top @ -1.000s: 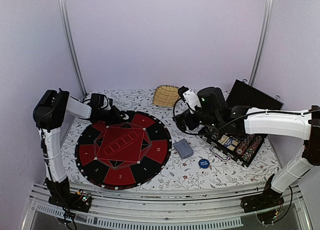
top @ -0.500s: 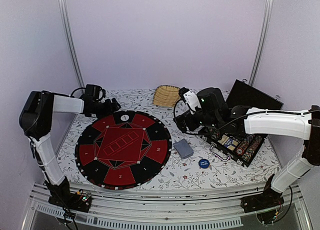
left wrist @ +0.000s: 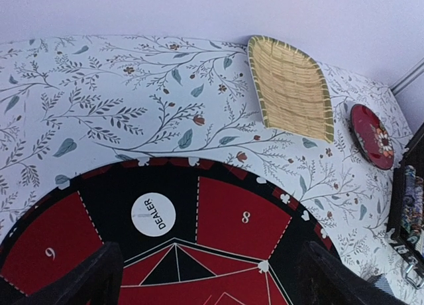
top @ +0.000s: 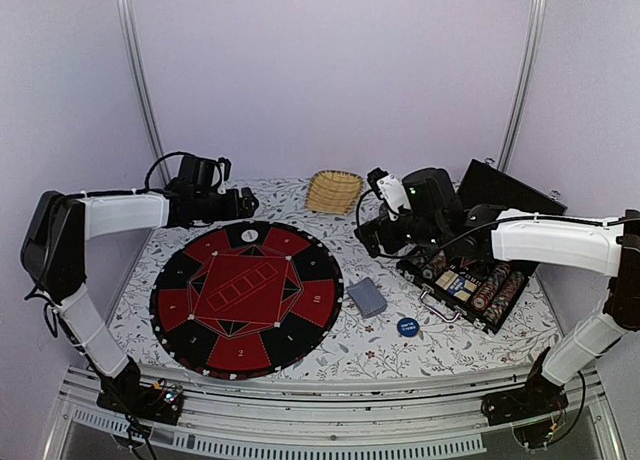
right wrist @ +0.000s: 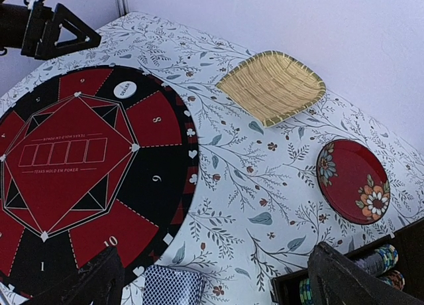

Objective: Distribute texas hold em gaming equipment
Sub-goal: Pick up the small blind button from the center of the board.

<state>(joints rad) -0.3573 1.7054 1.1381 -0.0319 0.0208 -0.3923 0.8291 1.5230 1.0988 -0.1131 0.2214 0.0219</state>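
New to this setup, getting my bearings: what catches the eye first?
The big round red-and-black poker mat sits left of centre on the table, a white DEALER button on its far side. Right of it lie a blue-backed card deck and an open chip case.

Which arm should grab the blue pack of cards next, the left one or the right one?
Right, most likely. The right fingers hang open close by the pack of cards, next to the chip case. The left fingers are off at the far edge of the mat, over the dealer button.
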